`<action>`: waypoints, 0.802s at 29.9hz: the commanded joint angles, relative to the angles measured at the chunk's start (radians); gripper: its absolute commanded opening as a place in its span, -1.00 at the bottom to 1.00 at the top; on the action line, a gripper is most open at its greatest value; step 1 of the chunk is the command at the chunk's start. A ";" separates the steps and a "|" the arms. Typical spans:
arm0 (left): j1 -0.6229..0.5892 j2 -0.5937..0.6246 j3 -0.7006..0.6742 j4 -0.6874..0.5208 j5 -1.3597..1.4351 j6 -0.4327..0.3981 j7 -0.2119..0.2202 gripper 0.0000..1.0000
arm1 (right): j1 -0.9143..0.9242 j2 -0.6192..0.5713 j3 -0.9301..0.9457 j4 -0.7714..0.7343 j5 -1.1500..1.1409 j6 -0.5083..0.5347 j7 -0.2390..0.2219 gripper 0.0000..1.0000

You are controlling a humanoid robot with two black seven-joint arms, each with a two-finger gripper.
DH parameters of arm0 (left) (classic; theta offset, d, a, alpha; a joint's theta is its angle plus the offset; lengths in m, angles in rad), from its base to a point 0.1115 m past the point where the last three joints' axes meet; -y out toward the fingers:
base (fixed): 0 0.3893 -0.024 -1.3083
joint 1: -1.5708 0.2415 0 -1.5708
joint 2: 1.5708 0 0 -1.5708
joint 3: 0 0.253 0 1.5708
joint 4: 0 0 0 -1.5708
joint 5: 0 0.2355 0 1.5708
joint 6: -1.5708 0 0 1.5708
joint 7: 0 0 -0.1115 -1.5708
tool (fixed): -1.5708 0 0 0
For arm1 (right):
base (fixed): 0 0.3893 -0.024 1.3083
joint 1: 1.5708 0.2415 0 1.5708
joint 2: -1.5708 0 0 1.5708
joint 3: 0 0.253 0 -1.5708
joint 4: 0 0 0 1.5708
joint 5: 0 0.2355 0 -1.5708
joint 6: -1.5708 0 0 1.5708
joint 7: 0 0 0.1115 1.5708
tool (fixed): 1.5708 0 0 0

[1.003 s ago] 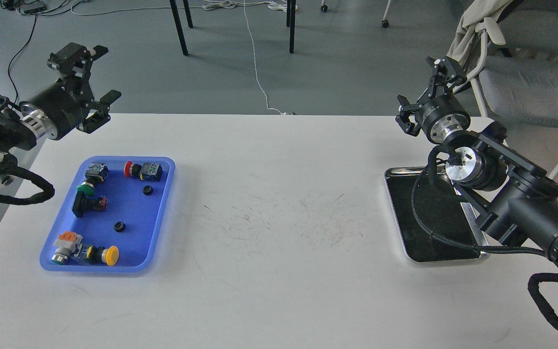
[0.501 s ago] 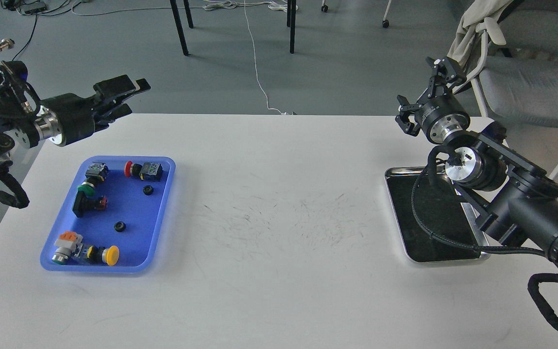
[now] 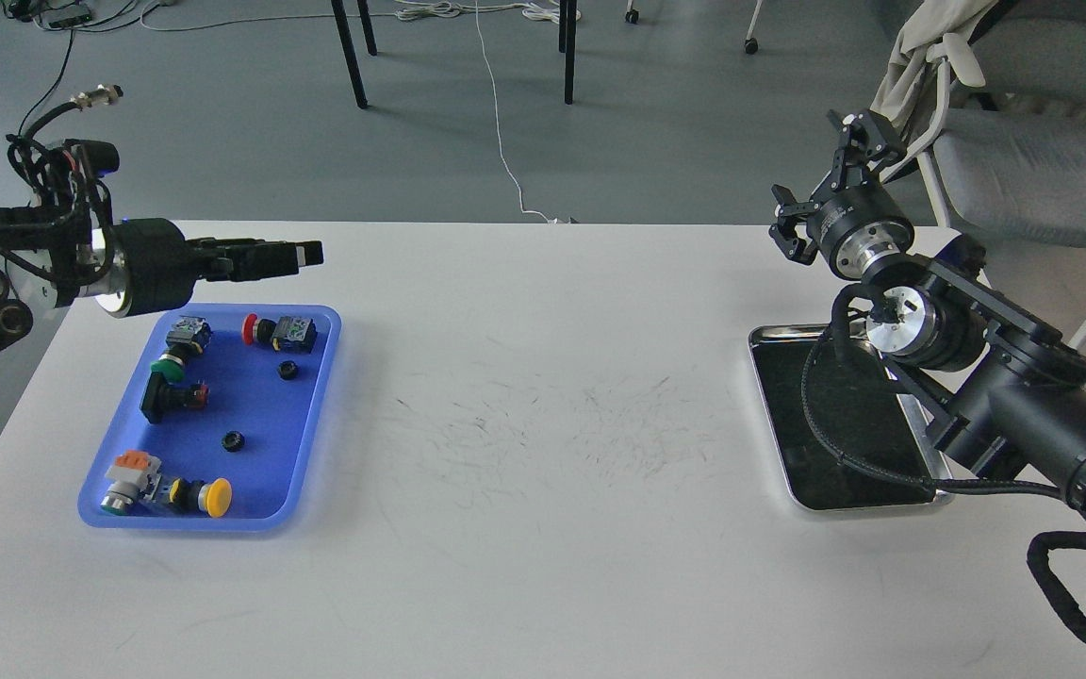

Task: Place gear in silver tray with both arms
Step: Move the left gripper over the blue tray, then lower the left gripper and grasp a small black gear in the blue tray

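The left gripper [image 3: 303,253] reaches out slanting downward above the far edge of the blue plastic tray [image 3: 317,415], seen side-on, so I cannot tell how wide its fingers stand; it carries nothing visible. Below it, among coloured push-button switches, lie two small black gears [image 3: 287,370], one nearer [image 3: 233,440], both loose on the blue floor. Across the desk [image 3: 543,471] on the right, the right gripper [image 3: 821,193] is raised above the far corner, its fingers spread wide and empty. The silver tray [image 3: 774,415] lies beneath that arm, its dark bottom bare where it shows. So nothing looks delivered: picking, carrying across and dropping all remain. The white desk is scuffed at its centre; beyond it, grey floor, cables, chair legs and a padded chair.
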 commanded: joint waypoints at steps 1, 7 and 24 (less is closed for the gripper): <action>0.008 -0.004 0.005 0.009 0.107 0.003 -0.040 0.89 | 0.000 0.000 -0.001 0.000 -0.004 -0.001 0.000 0.98; 0.022 -0.060 0.027 0.055 0.248 0.031 -0.040 0.88 | 0.001 -0.002 0.001 0.000 -0.004 -0.002 0.000 0.98; 0.054 -0.152 0.140 0.284 0.363 0.200 -0.040 0.55 | 0.001 -0.005 -0.002 0.000 -0.013 -0.004 0.000 0.98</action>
